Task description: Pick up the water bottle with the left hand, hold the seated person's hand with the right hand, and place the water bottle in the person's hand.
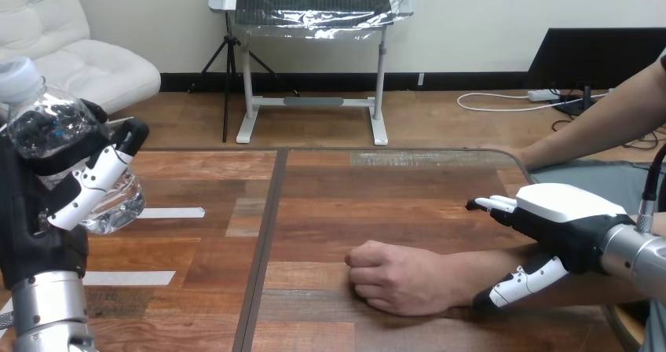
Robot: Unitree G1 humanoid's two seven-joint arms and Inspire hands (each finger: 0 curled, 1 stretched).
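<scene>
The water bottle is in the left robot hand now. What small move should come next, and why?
Probably close the right robot hand round the person's forearm: it lies over the forearm with straight fingers, not gripping. The left robot hand holds the water bottle raised, far from the person's hand, which rests as a fist on the table.

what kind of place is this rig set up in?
Likely a lab test bench for handover trials: a wooden table marked with white tape strips, the left robot hand gripping a water bottle, and the right robot hand over a seated person's forearm.
</scene>
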